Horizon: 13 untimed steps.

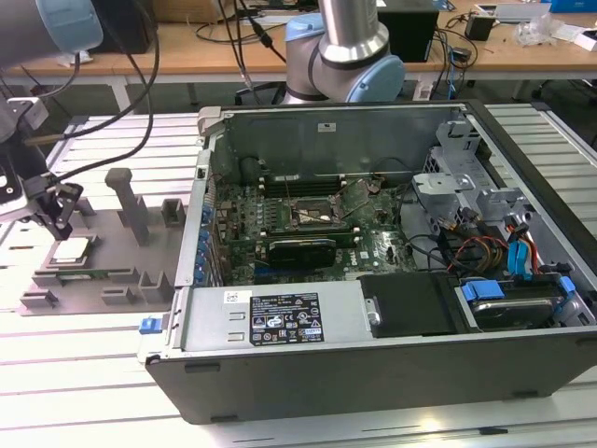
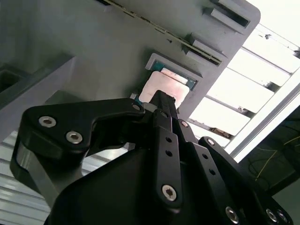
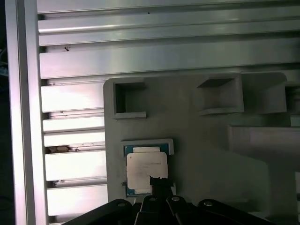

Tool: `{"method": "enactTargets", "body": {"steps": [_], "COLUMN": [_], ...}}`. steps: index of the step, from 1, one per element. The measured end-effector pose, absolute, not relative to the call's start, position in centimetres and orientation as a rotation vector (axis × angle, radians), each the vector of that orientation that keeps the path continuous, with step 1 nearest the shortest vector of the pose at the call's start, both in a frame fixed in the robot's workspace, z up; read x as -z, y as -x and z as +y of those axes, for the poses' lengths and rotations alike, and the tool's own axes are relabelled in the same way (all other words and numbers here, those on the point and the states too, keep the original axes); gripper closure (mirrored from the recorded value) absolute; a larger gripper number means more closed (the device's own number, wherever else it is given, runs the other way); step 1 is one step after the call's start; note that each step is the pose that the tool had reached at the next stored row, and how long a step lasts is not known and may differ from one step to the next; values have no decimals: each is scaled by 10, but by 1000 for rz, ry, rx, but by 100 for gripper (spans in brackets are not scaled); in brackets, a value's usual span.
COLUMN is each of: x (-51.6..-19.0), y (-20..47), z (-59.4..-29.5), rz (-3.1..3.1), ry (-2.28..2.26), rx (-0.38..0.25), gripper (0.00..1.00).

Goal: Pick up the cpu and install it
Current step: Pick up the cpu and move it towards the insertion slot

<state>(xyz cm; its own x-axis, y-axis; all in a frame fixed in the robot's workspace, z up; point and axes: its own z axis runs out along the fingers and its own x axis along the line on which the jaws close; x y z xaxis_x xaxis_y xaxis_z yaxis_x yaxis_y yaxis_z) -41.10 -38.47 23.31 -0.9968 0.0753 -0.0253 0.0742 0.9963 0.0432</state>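
The cpu (image 1: 72,249) is a thin square chip with a pale metal top. It lies flat in a recess of the grey fixture tray (image 1: 117,273) at the exterior view's left. My gripper (image 1: 62,224) hangs just above it, jaws shut with nothing between them. In both wrist views the black tip of the gripper (image 2: 161,99) (image 3: 159,181) overlaps one edge of the cpu (image 2: 165,85) (image 3: 145,169); I cannot tell whether it touches. The tray (image 2: 93,56) (image 3: 201,145) surrounds the chip. The motherboard socket (image 1: 312,217) sits open inside the computer case (image 1: 373,364).
The tray carries upright grey posts (image 1: 125,198) and pockets (image 3: 127,98) near the cpu. The open case's metal wall (image 1: 201,215) stands between tray and motherboard. Cables (image 1: 485,247), a drive cage (image 1: 457,182) and a black box (image 1: 410,303) crowd its right side. The slatted aluminium table (image 1: 84,373) lies around.
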Motion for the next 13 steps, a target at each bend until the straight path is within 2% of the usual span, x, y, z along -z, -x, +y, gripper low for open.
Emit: {"method": "enactTargets", "body": {"steps": [6,13], "x": [-218,-218], "y": [416,416], "z": [-385,-385], "rz": [3112,3112], "ry": [-116,-116], "rx": [-66,-66], "gripper": [89,89]}}
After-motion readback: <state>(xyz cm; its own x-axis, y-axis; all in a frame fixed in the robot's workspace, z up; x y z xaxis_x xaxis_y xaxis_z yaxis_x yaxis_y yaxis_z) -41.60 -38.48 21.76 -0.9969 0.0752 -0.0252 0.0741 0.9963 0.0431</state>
